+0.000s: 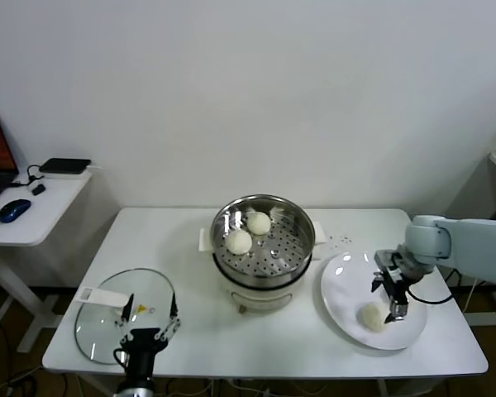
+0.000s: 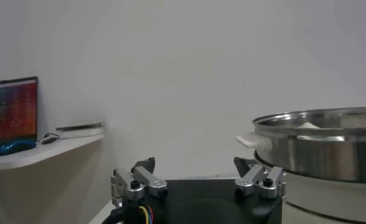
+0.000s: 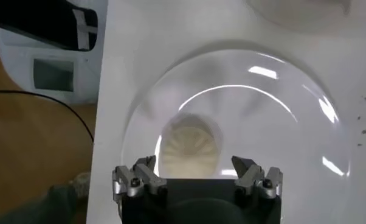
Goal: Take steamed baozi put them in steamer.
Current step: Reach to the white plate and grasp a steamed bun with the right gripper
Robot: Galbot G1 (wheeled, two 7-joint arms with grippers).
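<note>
The steel steamer [image 1: 302, 225] on its cream base stands mid-table with two baozi inside, one [image 1: 239, 241] nearer the left and one [image 1: 259, 222] farther back. One more baozi [image 1: 372, 317] lies on the white plate [image 1: 341, 299] at the right. My right gripper [image 1: 390, 302] is open just above that baozi; in the right wrist view the pleated bun [image 3: 189, 145] sits between the spread fingers of the gripper [image 3: 195, 164]. My left gripper [image 1: 149, 324] is open and parked at the table's front left, also seen in its wrist view [image 2: 195, 165], with the steamer [image 2: 329, 146] to one side.
A round glass lid [image 1: 116, 318] lies at the front left by the left gripper. A side desk [image 1: 33, 207] with a mouse and a laptop stands at the far left. The plate reaches close to the table's front right edge.
</note>
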